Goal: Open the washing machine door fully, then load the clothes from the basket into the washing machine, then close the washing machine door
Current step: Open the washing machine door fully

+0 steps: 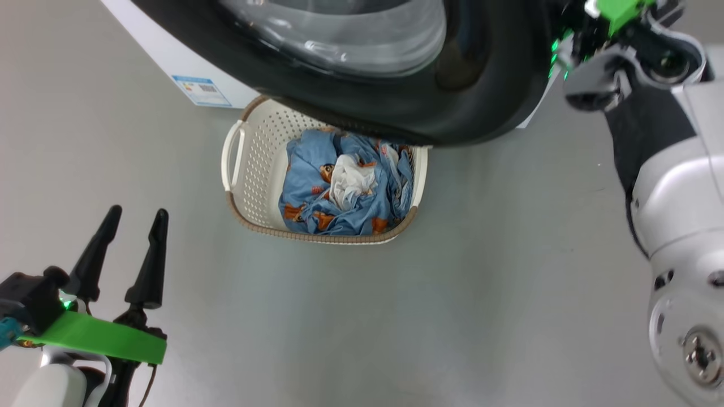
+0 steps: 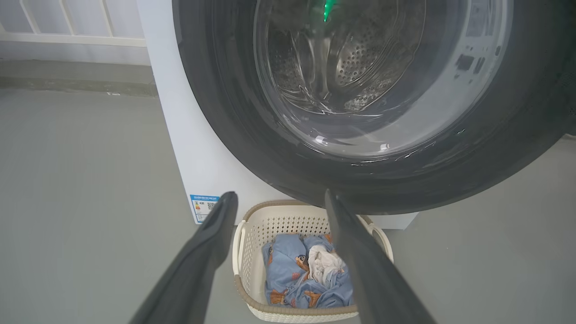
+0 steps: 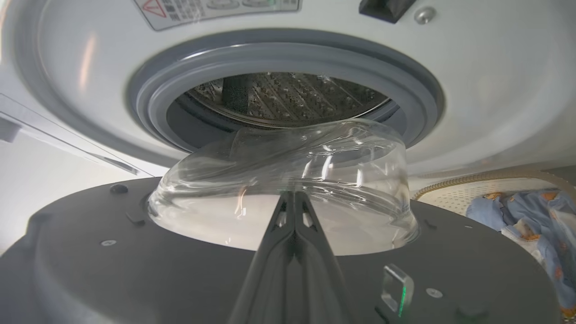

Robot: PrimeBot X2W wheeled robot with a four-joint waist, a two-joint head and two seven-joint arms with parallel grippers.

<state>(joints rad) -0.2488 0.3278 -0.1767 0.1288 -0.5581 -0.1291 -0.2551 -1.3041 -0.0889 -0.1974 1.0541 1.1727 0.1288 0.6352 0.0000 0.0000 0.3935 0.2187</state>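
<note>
The smooth grey floor [image 1: 509,282] carries the cream perforated basket [image 1: 254,169], ahead of the left gripper [image 1: 139,212] and its spread jaws, and the white washing machine [image 2: 198,148] just beyond it.

The washing machine door [image 1: 486,85] overhangs the far end of the basket [image 1: 244,169], so from above only its near end lies open to me.

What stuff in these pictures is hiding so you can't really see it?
Head view: the basket's far end is hidden under the washing machine door.
Head view: the blue sticker's writing is too small to read.
Right wrist view: the clothes run off the right edge.
Every view: anything beneath the top clothes is covered by their folds.
</note>
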